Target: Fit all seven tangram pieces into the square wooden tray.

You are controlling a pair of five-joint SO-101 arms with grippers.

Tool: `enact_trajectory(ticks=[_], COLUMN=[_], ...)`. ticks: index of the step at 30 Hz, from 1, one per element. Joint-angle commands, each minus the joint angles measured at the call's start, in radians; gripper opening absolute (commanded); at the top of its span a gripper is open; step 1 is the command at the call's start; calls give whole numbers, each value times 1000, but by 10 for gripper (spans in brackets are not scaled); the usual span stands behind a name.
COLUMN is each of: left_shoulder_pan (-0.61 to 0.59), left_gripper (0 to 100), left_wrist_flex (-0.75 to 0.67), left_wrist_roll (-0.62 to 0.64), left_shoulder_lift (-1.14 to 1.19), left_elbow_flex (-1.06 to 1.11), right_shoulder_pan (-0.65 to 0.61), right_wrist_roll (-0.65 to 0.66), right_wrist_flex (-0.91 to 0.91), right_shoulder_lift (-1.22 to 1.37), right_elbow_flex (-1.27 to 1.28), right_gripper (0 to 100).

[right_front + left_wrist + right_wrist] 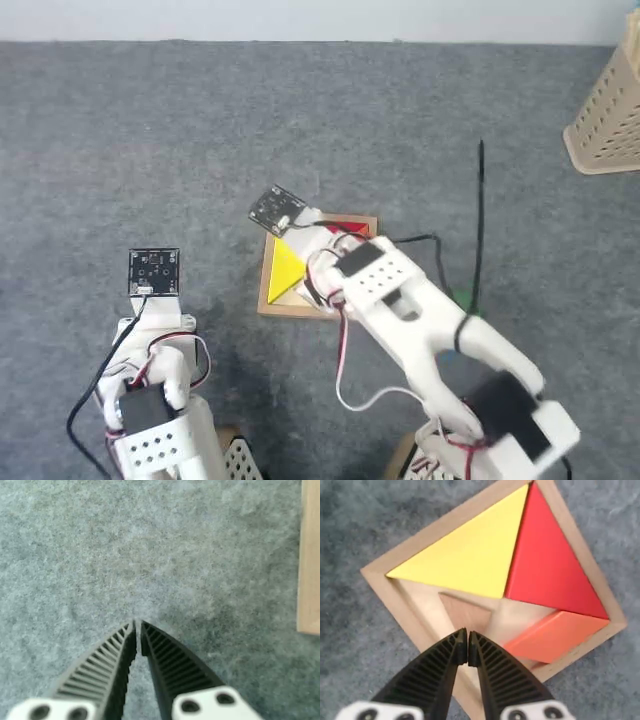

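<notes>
Yellow triangle and red triangle touch inside the square wooden tray; right gripper above it pinched closed, empty; left gripper closed too, over grey carpet.

This is looking like a robotics lab bench or a maker's test corner, not a kitchen or shop; which of the two cannot be told. Grey felt-like matting is covering the whole table and running up to a pale wall along the far edge. Two white plastic arms are sitting side by side at the near edge, with loose wires looping bare along them and small exposed circuit boards riding at their wrists. A black cable is trailing across the matting. A beige perforated basket is standing at the far right corner. A square wooden tray is lying on the matting.
</notes>
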Motion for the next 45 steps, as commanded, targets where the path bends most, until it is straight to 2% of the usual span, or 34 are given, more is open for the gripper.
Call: enact_trajectory(ticks=[1,6,16,25,34,38,45], left_shoulder_pan=[-3,-3,-3,-3,-3,-3,-3], left_gripper=[13,13,13,13,13,13,13], left_wrist_flex=[8,8,8,8,8,8,8], left_wrist_roll=[-5,-5,-5,-5,-5,-5,-5], left_shoulder_lift=[-14,-14,-14,-14,-14,-14,-14], left_elbow_flex=[-7,-7,-7,-7,-7,-7,-7], right_shoulder_pan=[15,16,119,163,101,90,12], right_wrist_roll=[-11,48,49,46,44,-48,-87], right_wrist_flex=[-28,-35,-2,1,12,1,-162], right_shoulder_lift=[-65,33,177,252,222,102,30], right_elbow_flex=[3,0,-150,-276,-236,-203,-89], right_gripper=[6,6,6,6,6,6,6])
